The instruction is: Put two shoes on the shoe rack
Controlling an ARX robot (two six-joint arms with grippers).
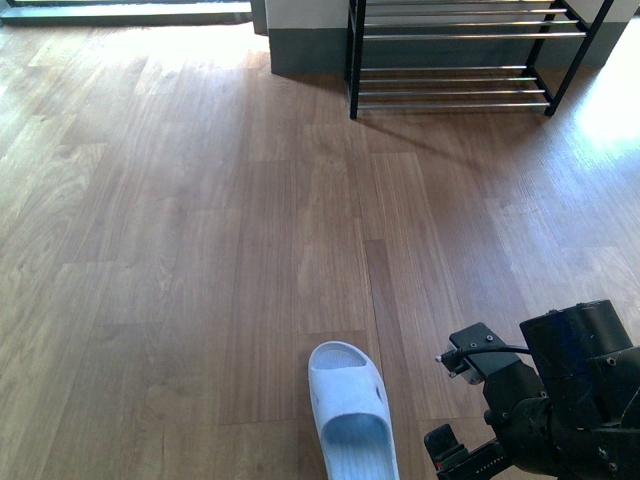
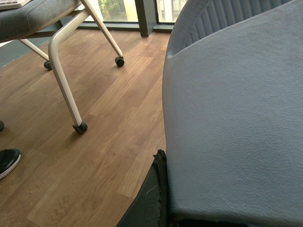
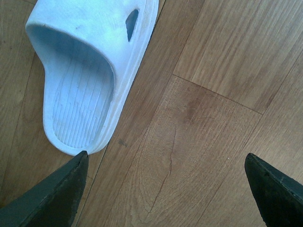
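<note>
One pale blue slide lies on the wood floor at the near middle, toe pointing away. In the right wrist view this slide sits just beyond one fingertip of my right gripper, which is open over bare floor. My right arm is at the lower right. Another pale blue slide fills most of the left wrist view, its textured surface pressed against a dark finger of my left gripper, which is shut on it. The shoe rack stands at the far right, black frame with chrome rods. One black sneaker shows.
A grey wall base stands left of the rack. In the left wrist view a chair with white legs and castors stands on the floor, with a black shoe beside it.
</note>
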